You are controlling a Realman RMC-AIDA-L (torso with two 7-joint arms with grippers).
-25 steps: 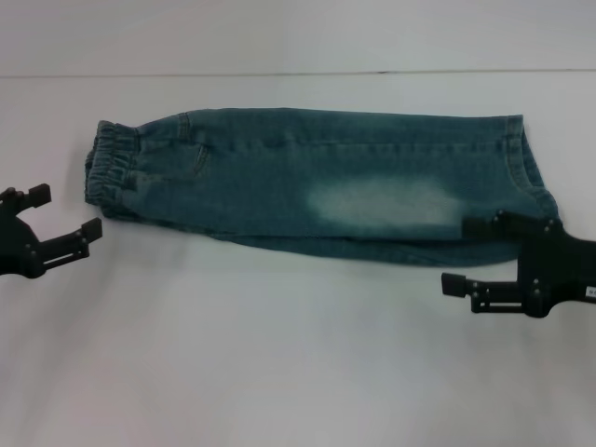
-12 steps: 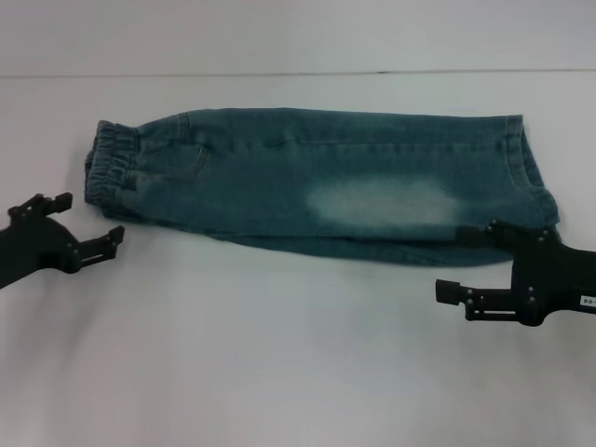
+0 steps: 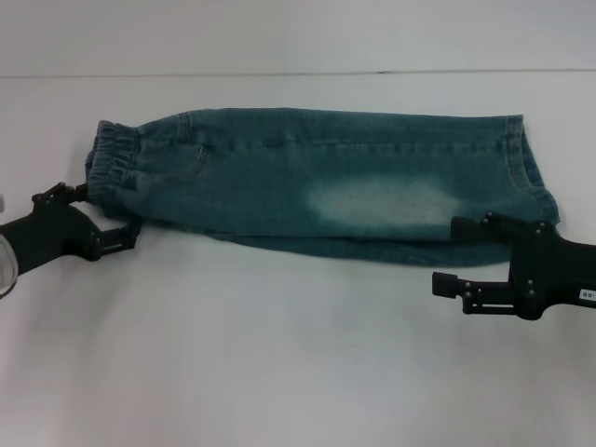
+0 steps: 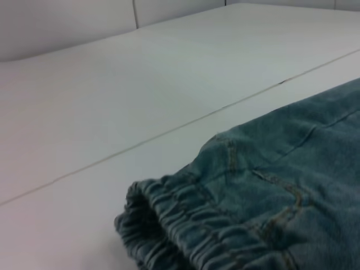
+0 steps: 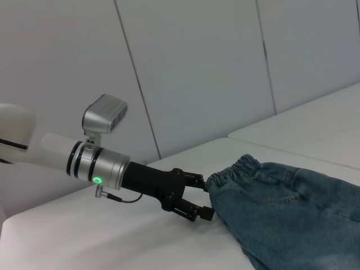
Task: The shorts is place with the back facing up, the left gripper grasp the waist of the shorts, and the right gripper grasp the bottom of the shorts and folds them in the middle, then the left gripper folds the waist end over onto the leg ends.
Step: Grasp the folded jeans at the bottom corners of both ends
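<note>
Shorts already folded lengthwise, lying across the far half of the worktop, waist toward its left edge, leg ends toward the right. Over the last second my left gripper has slid in from the left edge to the waist's near corner, fingers spread around the ruffle but not yet pinching. Right gripper has barely shifted: spread, empty, near the leg ends. I read this as the waist-over-legs fold starting.

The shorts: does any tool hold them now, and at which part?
Nothing is held. The left tool is open at the waist of the shorts; the right tool is open by the leg ends.
</note>
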